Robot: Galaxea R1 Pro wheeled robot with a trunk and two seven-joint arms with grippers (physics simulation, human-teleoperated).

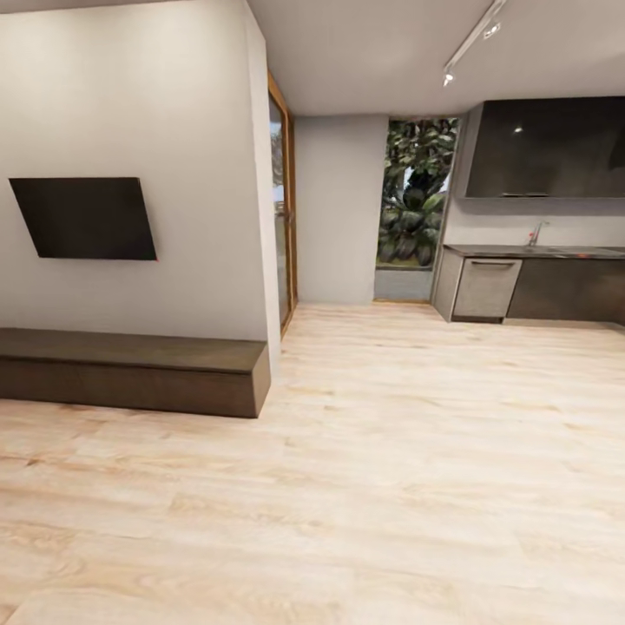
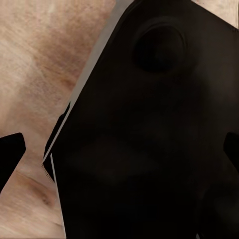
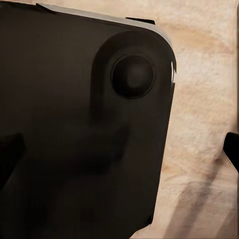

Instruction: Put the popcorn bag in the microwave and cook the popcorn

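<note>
Head view: an open room with a pale wood-plank floor (image 1: 391, 486). At left, a white wall carries a dark flat screen (image 1: 84, 218), with a long, low dark-brown cabinet (image 1: 130, 371) on the floor beneath it. A wood-framed glass door (image 1: 282, 208) stands at the wall's end. Farther back, a tall window (image 1: 417, 193) shows green foliage.

At far right lies the kitchen: a grey bench (image 1: 538, 252), the countertop, runs over dark cabinet fronts (image 1: 564, 289), with a lighter grey panel with a bar handle (image 1: 488, 286) at its near end. A tap (image 1: 536, 233) rises from the bench, and a dark glossy upper cabinet (image 1: 547, 148) hangs above. A track light (image 1: 473, 39) crosses the ceiling. The bench is well apart from the camera; any objects on it are too small to tell, so the place of the popcorn bag and microwave cannot be told.

Left wrist view: a large black robot body panel (image 2: 149, 139) with a round recess lies over the wood floor (image 2: 35, 64). The dark fingertips (image 2: 9, 154) of the left jaws appear at opposite edges of the frame, spread wide and released, with nothing between them.

Right wrist view: a black rounded panel (image 3: 74, 124) with a round knob-like boss sits above the wood floor (image 3: 204, 99). The fingertips (image 3: 232, 147) of the right jaws likewise stand at opposite edges, released and grasping nothing.
</note>
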